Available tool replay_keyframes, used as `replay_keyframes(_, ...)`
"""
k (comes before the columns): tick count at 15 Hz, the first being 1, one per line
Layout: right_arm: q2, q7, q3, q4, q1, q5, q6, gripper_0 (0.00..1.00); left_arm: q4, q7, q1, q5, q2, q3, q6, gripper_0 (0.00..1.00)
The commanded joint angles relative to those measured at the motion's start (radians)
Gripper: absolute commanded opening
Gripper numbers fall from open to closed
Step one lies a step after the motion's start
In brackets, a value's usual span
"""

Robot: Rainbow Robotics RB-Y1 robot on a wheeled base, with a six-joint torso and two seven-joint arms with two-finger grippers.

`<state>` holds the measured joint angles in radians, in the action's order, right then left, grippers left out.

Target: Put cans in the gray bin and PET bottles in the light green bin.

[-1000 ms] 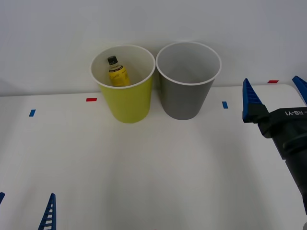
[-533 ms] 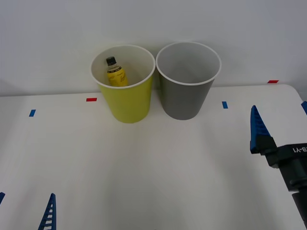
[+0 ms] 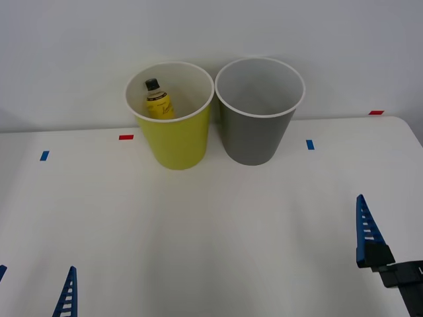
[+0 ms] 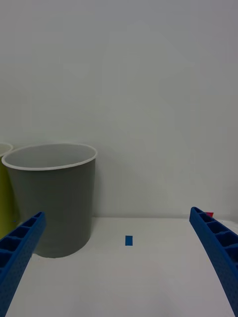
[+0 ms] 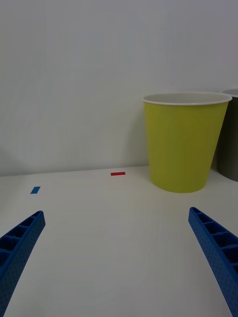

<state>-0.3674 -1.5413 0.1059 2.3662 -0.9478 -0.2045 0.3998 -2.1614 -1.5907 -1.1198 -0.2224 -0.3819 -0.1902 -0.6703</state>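
Bottle (image 3: 158, 102) upright inside light green bin (image 3: 173, 139), touching gray bin (image 3: 258, 125) | right hand (image 4: 119, 267) released, raised at desk (image 3: 198, 231) right edge | left hand (image 5: 116, 262) released, near corner

no readable text from here. the pet bottle (image 3: 158, 100) in the light green bin (image 3: 177, 140) has a yellow label with some dark print on it, too small for me to make out. the red and blue tape marks (image 3: 125, 137) on the table are blank.
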Motion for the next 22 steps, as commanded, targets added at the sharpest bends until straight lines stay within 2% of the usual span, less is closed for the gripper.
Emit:
replay_keyframes(1,-0.007,-0.01,0.023,-0.005,-0.108,-0.007,0.065,1.0,0.0,0.0,0.0,0.0,0.0,0.0,0.0,1.0)
replay_keyframes(10,-0.044,-0.006,0.07,-0.005,-0.213,-0.026,0.073,1.0,0.0,0.0,0.0,0.0,0.0,0.0,0.0,1.0)
replay_keyframes(22,-0.048,-0.013,0.074,-0.005,-0.221,-0.026,0.073,1.0,0.0,0.0,0.0,0.0,0.0,0.0,0.0,1.0)
